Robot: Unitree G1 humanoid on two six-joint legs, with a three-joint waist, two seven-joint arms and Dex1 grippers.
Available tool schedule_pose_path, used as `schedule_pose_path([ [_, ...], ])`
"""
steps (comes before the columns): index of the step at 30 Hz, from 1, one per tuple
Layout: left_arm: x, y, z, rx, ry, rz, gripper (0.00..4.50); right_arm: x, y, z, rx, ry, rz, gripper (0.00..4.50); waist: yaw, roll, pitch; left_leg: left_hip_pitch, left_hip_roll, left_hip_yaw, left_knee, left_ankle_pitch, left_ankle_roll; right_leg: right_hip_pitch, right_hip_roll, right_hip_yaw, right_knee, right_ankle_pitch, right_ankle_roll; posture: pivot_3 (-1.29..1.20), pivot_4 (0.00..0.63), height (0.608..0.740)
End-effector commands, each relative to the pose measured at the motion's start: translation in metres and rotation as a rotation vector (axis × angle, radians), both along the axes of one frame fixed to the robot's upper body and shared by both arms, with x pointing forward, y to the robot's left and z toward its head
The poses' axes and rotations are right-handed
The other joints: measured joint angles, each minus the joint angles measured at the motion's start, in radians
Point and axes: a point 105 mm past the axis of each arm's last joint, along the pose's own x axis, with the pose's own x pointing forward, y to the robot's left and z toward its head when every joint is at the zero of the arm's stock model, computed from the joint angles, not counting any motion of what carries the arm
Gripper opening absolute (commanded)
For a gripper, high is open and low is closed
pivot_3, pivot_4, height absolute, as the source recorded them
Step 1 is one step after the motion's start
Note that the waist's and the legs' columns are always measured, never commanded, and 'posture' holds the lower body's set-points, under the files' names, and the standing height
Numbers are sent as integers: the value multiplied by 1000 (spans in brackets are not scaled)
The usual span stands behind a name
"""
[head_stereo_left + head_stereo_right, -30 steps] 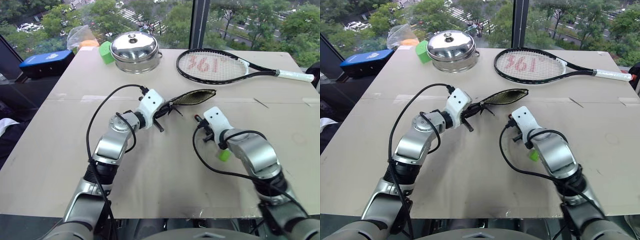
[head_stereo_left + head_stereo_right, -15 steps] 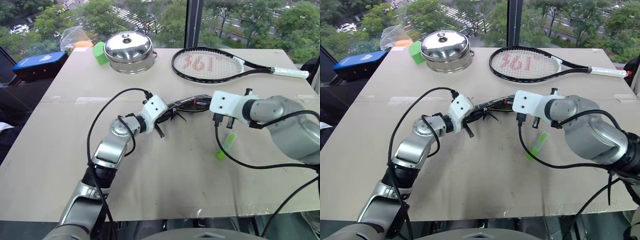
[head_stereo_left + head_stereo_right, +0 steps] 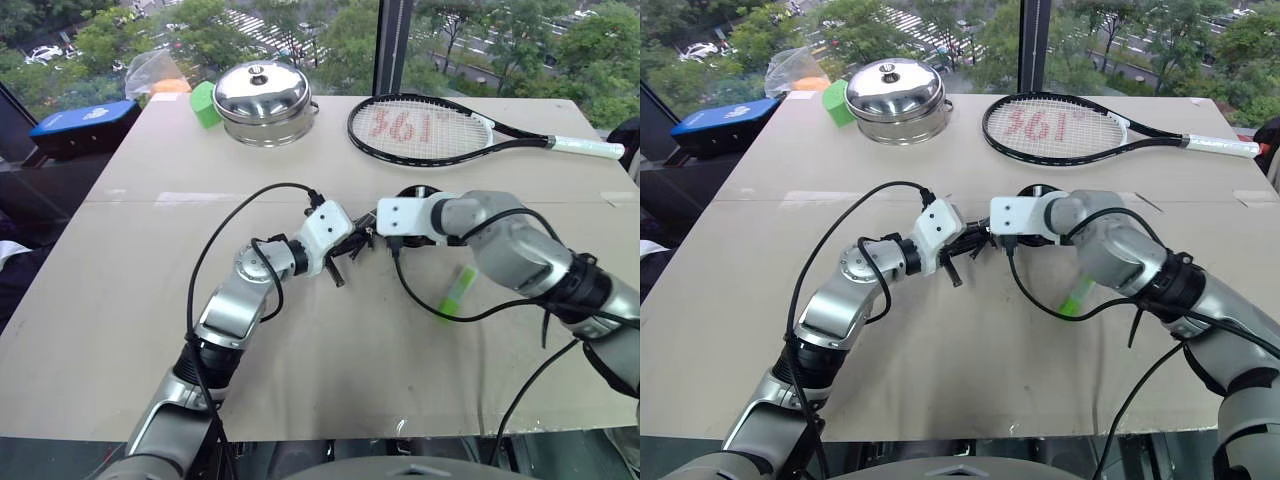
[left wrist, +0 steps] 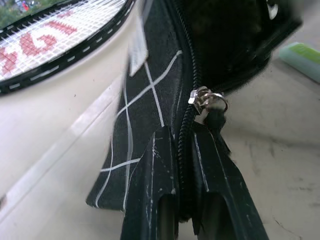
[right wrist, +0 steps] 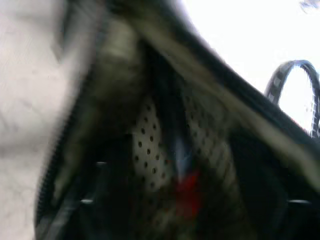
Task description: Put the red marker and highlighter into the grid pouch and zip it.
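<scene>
The left claw [image 4: 182, 210] clamps the open pouch [image 4: 150, 110]; the marker's [image 5: 187, 192] red end lies inside. The right claw's state I cannot tell. The highlighter [image 3: 458, 291] lies on the surface [image 3: 150, 300].

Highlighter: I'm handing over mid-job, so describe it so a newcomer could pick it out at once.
Start from the big black tennis racket at the far side of the cardboard-covered table. Come toward the robot, past its two meeting claws, to the bare tabletop under its right forearm. There lies the short, chunky lime-green highlighter, the only loose small green stick there; the other green thing is a block beside the steel pot.
</scene>
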Motion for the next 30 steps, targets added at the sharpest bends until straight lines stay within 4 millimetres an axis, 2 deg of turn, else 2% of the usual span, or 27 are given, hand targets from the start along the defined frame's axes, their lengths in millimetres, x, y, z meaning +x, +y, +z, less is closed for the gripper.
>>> schedule_pose_path([
  [1, 5, 11, 9, -11, -33, 60, 0, -35, -21, 31, 309, 170, -91, 3029, 7, 0, 0, 1, 0, 0, 0, 0, 0, 0, 0, 0, 0, 0, 0, 0, 150, 740],
  [4, 9, 14, 8, -4, -35, 78, 0, -52, -41, 25, 449, 234, -256, 3029, 10, 0, 0, 1, 0, -1, 0, -3, 5, 1, -1, -1, 1, 0, 0, 0, 150, 740],
  [6, 11, 15, 8, 0, -36, 82, 0, -61, -48, 15, 540, 246, -369, 3029, 10, -1, -1, 1, 0, -1, 0, -3, 5, 1, -1, -1, 1, 0, -1, 0, 150, 740],
  [12, 15, 15, 7, 33, -51, 65, 0, -80, -80, -43, 666, 143, -838, 3029, 11, -2, -2, 1, -1, -1, 0, -3, 4, 0, -1, 0, 2, 0, -1, 0, 150, 740],
  [14, 15, 16, 6, 40, -52, 61, 0, -88, -84, -57, 706, 137, -965, 3029, 8, 0, -1, 1, -2, -1, 0, 0, 0, 0, -1, 0, 2, 0, 0, 0, 150, 740],
  [17, 15, 15, 5, 49, -49, 53, 0, -96, -78, -78, 758, 198, -1093, 3029, 3, 0, -1, 2, -2, 0, 0, 0, 0, 0, 0, 1, 2, 0, 0, 0, 150, 740],
  [22, 14, 12, 4, 59, -50, 38, 0, -101, -55, -109, 813, 385, -1171, 3029, 4, -5, -6, 3, -1, -1, 0, 0, -1, 0, 3, 1, 2, 0, 0, 0, 150, 740],
  [26, 13, 13, 4, 63, -49, 42, 0, -90, -39, -109, 912, 483, -1141, 3029, 3, -8, -9, 3, -1, -1, 0, 0, 0, 1, 3, 1, 2, 0, 0, 0, 150, 740],
  [30, 11, 12, 3, 60, -46, 43, 0, -86, -36, -114, 853, 506, -1101, 3029, 3, -8, -9, 4, -1, -1, 0, -1, 2, 1, 3, 1, 2, 0, -1, 0, 150, 740],
])
